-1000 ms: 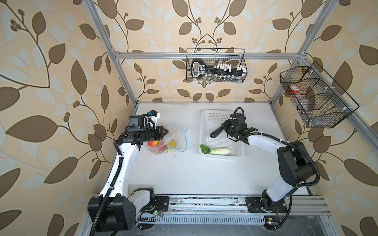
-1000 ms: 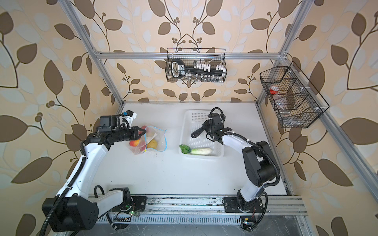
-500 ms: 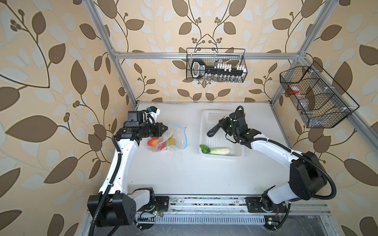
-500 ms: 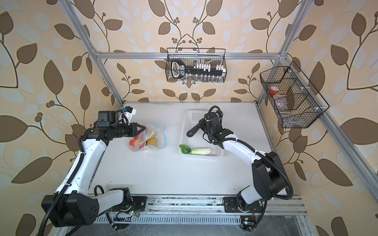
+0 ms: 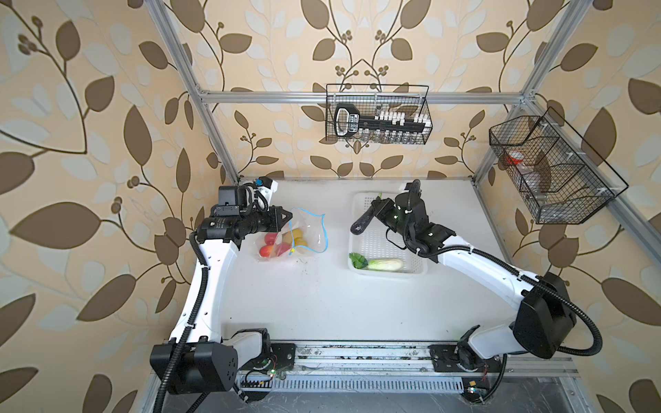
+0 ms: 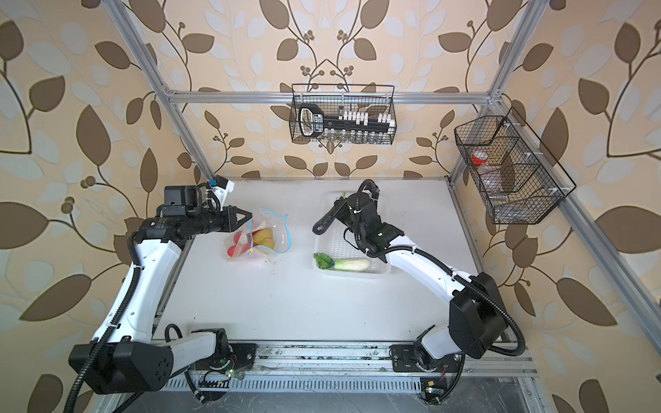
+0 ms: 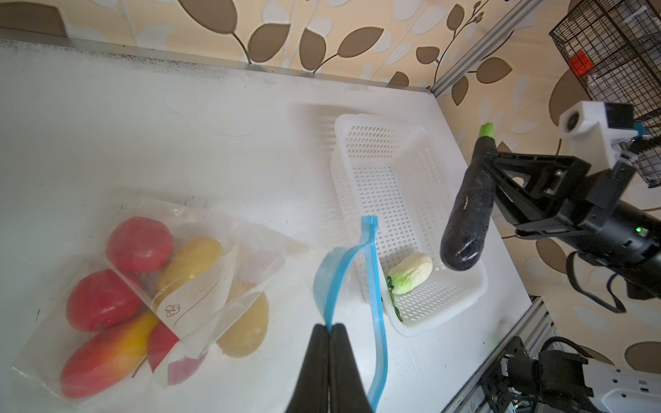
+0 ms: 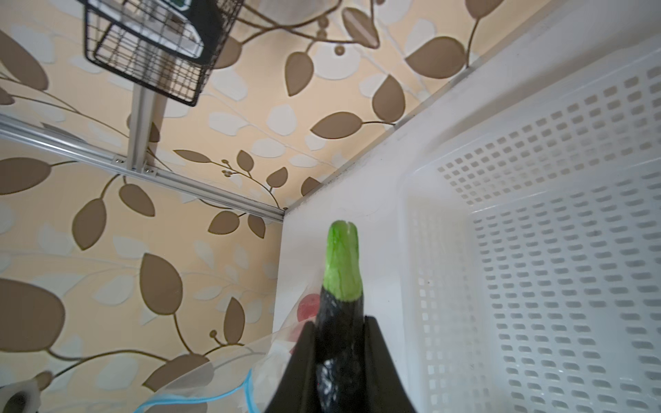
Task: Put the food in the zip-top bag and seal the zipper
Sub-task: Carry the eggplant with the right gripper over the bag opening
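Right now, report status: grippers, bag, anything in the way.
Left gripper shut on zipper, bag mouth open. Right gripper shut on eggplant, raised near basket. Cabbage in basket, not yet bagged. Nothing between eggplant and bag.

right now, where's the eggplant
In both top views the eggplant is right of centre, off the table, held in the right gripper over the left rim of the white basket, with the zip-top bag to its left.

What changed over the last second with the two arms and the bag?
The left gripper, shut on the zipper, rose a little, taking the mouth of the bag with it. The right gripper, shut on the eggplant, carried it slightly toward the bag. The cabbage in the basket stayed put, but the bagged food shifted.
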Tool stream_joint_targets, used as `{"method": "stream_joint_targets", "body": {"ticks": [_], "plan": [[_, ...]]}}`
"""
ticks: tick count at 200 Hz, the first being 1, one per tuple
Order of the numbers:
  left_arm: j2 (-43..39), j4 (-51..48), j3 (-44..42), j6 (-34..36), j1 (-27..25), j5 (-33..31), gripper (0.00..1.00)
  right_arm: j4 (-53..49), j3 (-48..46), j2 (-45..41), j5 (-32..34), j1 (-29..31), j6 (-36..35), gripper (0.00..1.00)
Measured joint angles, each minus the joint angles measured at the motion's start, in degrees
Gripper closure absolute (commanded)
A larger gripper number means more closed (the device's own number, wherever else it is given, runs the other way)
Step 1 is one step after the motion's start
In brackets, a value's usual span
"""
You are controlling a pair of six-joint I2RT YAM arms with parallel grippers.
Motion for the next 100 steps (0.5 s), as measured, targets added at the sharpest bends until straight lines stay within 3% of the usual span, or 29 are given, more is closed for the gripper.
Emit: {"method": "stream_joint_targets", "body": {"ticks": [100], "plan": [[0.5,0.0,0.6,-1.3,-1.2,-0.1,1.00,4.5,8.8,3.1,10.2,11.3,-10.9,0.88]]}}
